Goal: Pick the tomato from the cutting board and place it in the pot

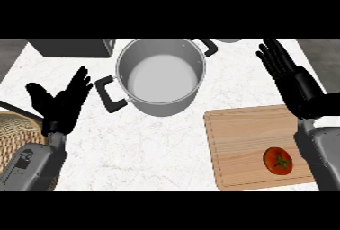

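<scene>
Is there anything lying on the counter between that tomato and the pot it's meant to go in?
Nothing visible does. The tomato sits on the cutting board, and only bare counter lies between the board and the pot. The pot has no lid on. The right hand is open, beyond the board.

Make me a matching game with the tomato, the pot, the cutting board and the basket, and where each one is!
Things:
1. tomato
2. pot
3. cutting board
4. wicker basket

Places:
A. left edge of the counter
B. lower right of the counter
C. on the wooden board, near the right arm
D. top middle, handles sticking out

Pairs: 1-C, 2-D, 3-B, 4-A
</scene>
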